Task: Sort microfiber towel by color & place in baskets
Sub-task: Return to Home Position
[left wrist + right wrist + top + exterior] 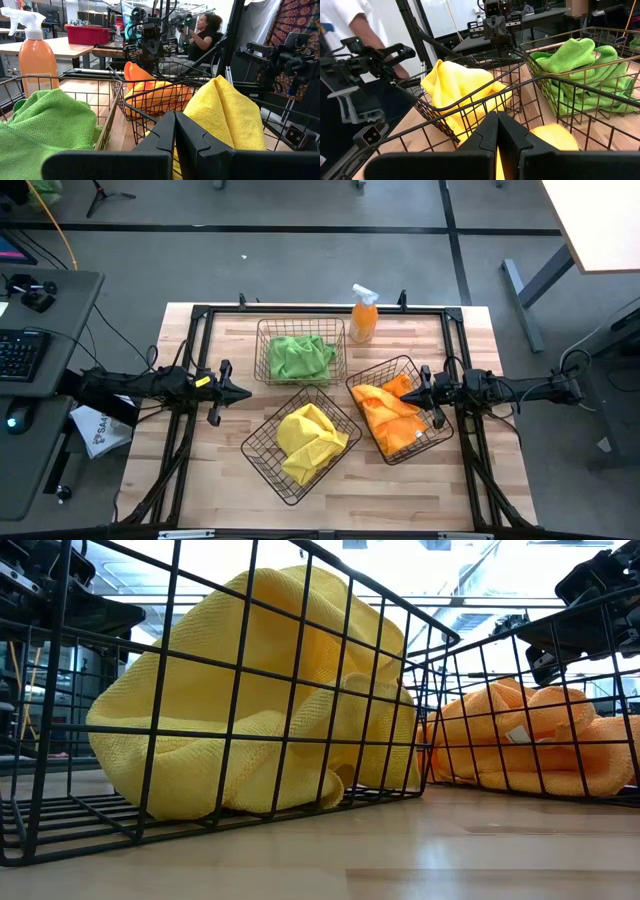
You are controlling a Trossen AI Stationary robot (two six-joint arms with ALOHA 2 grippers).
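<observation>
Far edge of the worktop (400, 490): green basket (262, 350) runs along it; yellow basket (264, 450) and orange basket (380, 376) sit diagonal. Pinched closed, empty: left end effector (237, 392) and right end effector (420, 392).

left arm (150, 383) reaches level across the left edge of the table (400, 490), left gripper (243, 391) closed; right arm (520, 390) reaches across the table's right edge, right gripper (408, 394) closed.

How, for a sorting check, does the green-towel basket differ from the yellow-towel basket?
The green-towel basket sits square to the table, beside the spray bottle; the yellow-towel basket is turned diagonally. The first holds green towels, the second yellow towels. Both are dark open wire.
</observation>
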